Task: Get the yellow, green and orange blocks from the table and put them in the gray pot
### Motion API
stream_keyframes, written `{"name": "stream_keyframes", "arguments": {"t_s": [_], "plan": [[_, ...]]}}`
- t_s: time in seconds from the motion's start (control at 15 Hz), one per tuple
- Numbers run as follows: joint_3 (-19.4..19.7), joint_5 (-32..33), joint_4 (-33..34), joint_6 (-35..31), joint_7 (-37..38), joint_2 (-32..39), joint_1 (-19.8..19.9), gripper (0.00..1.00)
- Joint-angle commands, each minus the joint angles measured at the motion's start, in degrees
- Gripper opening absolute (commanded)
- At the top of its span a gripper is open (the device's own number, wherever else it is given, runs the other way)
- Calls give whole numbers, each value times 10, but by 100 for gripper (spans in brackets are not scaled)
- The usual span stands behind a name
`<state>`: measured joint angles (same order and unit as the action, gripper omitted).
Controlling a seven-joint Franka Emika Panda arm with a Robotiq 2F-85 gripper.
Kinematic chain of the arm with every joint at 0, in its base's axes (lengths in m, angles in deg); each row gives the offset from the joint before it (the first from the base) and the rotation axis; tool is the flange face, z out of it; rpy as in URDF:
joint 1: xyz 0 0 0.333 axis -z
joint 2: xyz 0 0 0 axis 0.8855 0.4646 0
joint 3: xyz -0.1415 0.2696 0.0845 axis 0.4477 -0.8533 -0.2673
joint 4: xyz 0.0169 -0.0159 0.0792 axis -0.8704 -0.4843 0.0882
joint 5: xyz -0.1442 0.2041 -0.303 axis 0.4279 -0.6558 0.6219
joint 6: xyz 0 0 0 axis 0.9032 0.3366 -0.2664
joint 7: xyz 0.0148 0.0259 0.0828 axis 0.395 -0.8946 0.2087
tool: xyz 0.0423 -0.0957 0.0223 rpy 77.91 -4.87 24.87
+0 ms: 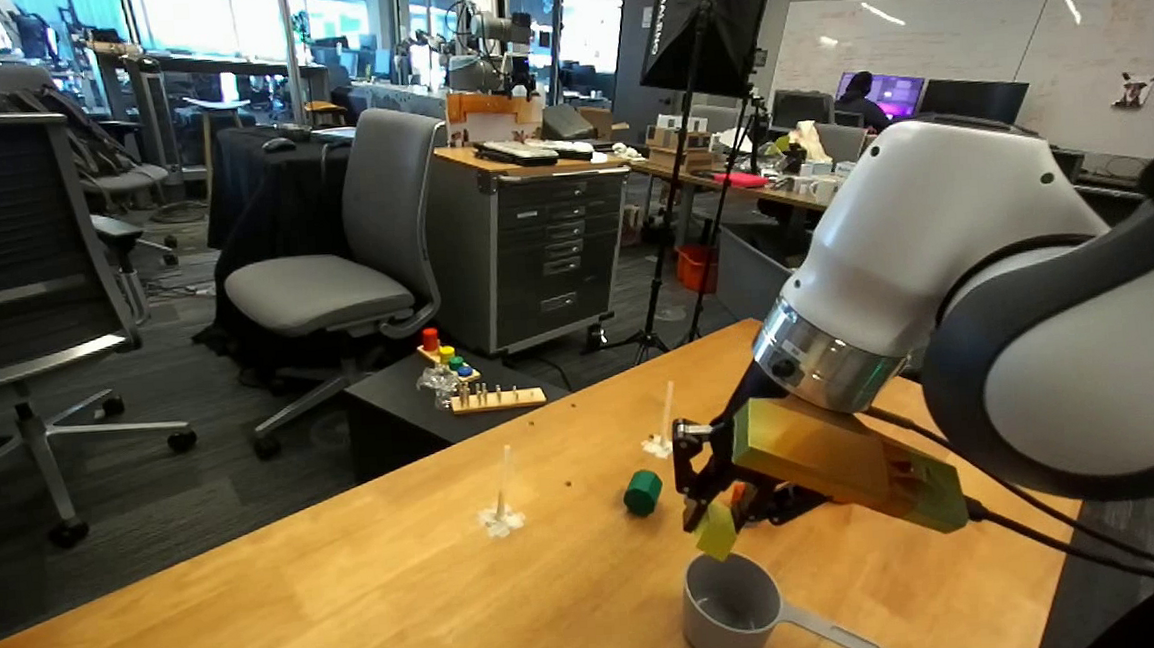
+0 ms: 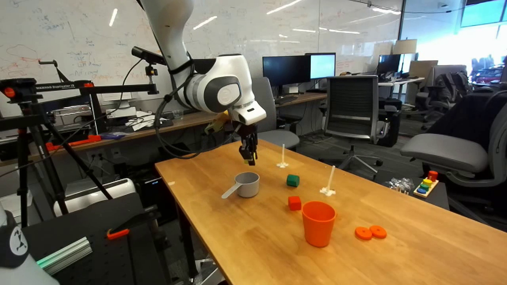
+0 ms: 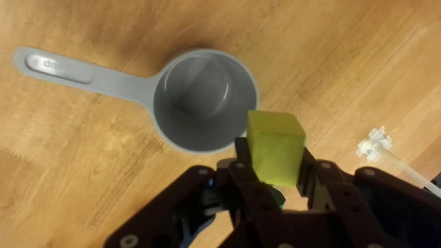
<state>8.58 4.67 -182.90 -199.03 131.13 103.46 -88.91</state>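
The yellow block (image 3: 275,155) is held between the fingers of my gripper (image 3: 274,160), above the table. It also shows in both exterior views (image 1: 716,533) (image 2: 250,162). The gray pot (image 3: 206,142) stands upright on the table, and its visible inside is bare. In the wrist view, the block overlaps the pot's rim at the lower right. The green block (image 2: 293,181) lies on the table; it is partly hidden behind a finger in the wrist view (image 3: 278,197). The orange block (image 2: 294,203) sits on the table near the red cup.
The red cup (image 2: 318,225) stands upright, with two orange discs (image 2: 363,233) (image 2: 378,231) beyond it. Two thin upright pegs (image 2: 283,155) (image 2: 331,179) are fixed to the table (image 1: 353,588). The pot's handle (image 1: 837,636) sticks out sideways.
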Motion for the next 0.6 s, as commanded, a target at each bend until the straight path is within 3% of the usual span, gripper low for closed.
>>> {"name": "stream_keyframes", "arguments": {"t_s": [0.0,0.07,0.13,0.27,0.53], "plan": [[-26,-14,-31,15,-8,-24,21,8],[-21,-11,-35,14,-5,-23,19,12],[-15,-6,-39,14,-5,-21,15,57],[-14,-7,-43,18,-4,-20,19,63],[-1,1,-43,31,-1,-20,19,96]]}}
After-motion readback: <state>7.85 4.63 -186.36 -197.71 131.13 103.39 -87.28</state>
